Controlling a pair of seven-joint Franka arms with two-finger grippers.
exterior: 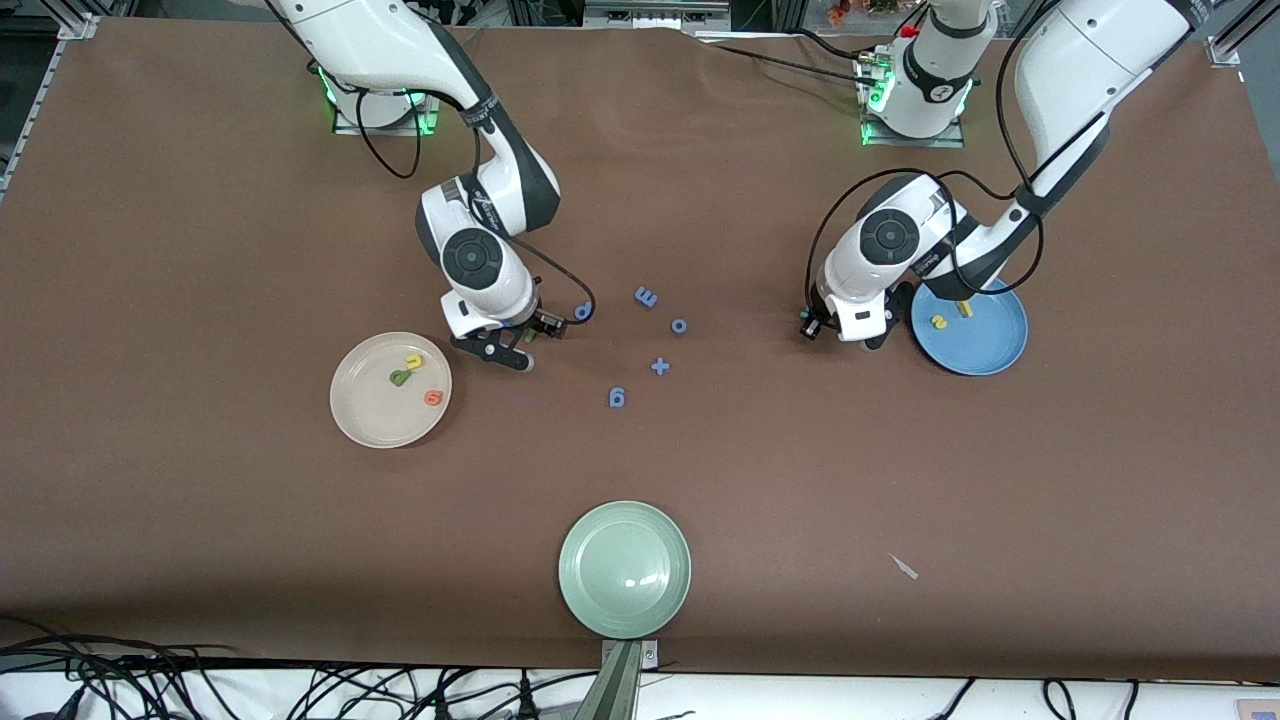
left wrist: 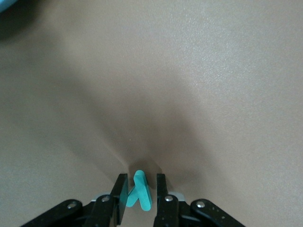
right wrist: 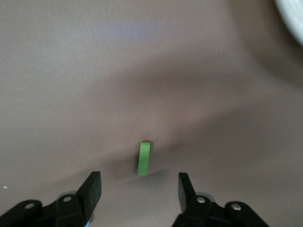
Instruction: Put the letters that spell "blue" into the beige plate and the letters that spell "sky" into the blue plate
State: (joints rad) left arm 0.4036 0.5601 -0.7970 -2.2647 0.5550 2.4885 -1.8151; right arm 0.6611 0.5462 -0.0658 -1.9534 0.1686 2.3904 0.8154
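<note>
My left gripper point(left wrist: 142, 182) is down at the table beside the blue plate point(exterior: 990, 350), toward the right arm's end from it. Its jaws stand narrowly around the teal "y" point(left wrist: 138, 190): one finger touches it and a thin gap shows at the other. The blue plate holds the yellow "s" point(exterior: 938, 321) and "k" point(exterior: 964, 308). My right gripper point(right wrist: 139, 182) is open and low beside the beige plate point(exterior: 375, 420). The green "l" point(right wrist: 144, 158) lies just ahead of its fingertips. In the beige plate lie the yellow "u" point(exterior: 412, 362), olive "b" point(exterior: 400, 377) and orange "e" point(exterior: 433, 397).
Several blue letters point(exterior: 646, 297) and a blue plus sign point(exterior: 660, 366) are scattered mid-table between the arms. A pale green plate point(exterior: 625, 568) sits near the front edge. A small white scrap point(exterior: 903, 566) lies beside it, toward the left arm's end.
</note>
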